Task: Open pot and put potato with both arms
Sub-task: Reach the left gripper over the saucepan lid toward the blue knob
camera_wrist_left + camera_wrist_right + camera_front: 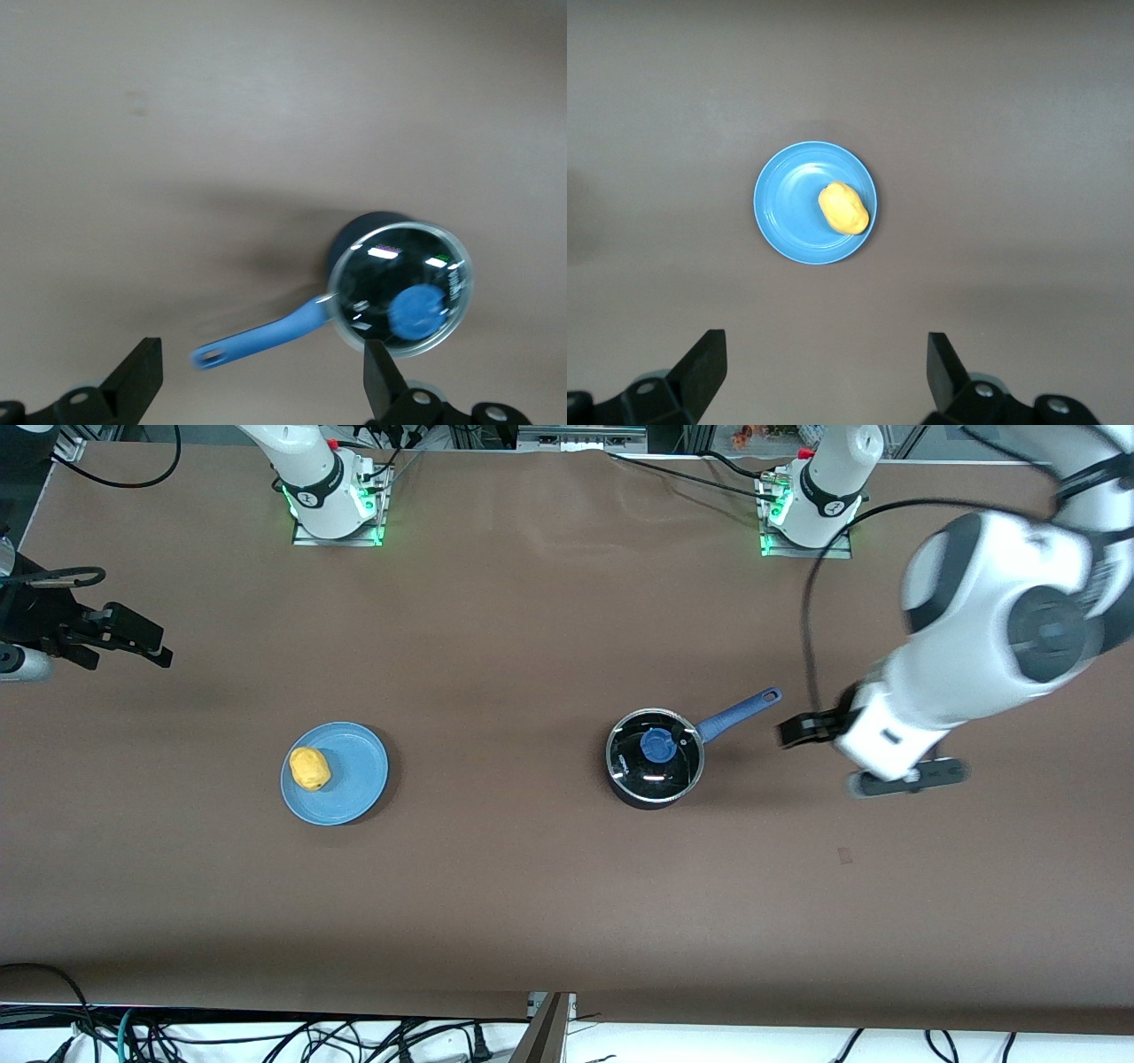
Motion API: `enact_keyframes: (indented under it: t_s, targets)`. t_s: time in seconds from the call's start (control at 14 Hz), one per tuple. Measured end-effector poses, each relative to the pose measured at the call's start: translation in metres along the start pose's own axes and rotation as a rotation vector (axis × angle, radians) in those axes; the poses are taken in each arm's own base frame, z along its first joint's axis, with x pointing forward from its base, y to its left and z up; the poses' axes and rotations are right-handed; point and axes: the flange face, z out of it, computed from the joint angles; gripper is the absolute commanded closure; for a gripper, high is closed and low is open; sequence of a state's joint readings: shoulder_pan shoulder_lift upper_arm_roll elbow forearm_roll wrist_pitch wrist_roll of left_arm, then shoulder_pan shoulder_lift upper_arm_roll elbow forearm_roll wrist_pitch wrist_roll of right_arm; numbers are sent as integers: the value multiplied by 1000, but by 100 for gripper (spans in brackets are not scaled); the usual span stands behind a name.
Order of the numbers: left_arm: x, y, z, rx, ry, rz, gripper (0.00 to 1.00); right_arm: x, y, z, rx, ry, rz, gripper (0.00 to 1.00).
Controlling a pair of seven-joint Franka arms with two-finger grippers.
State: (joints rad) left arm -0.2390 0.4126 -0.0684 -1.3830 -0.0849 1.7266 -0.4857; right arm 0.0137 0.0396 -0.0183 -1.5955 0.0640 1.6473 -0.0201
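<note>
Pot (654, 758): you had it on the brown bench (532, 886), toward the left arm's end, its glass lid (655, 755) with the blue knob (658, 745) in place and the long blue handle (737, 714) pointing at the left gripper.
Potato (309, 768): it lay on the blue plate (350, 788), well apart from the pot, toward the right arm's end.
Left gripper (795, 732): your left arm held it above the bench just past the handle's tip, jaws spread wide and empty (the left wrist view showed the handle between the two fingers (137, 382)).
Right gripper (133, 638): it hung at the right arm's end of the bench, jaws wide apart, holding nothing.
</note>
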Motion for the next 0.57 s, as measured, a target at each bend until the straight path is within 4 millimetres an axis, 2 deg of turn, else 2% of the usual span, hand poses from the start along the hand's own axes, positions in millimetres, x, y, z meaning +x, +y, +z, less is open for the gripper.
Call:
enact_keyframes:
  t_s: [0.14,0.29,0.43,0.57]
  targets:
    - [-3,42,36,-12,21,-32,0,0,0,0,0,0,0,0]
    - [-8,75,70,-18,30,-41,0,0,0,0,0,0,-1,0]
    - [-15,98,95,-10,32,-18,0,0,-1,0,1,1,-2,0]
    - [-24,117,111,26,66,41,0,0,-3,0,1,0,-6,0]
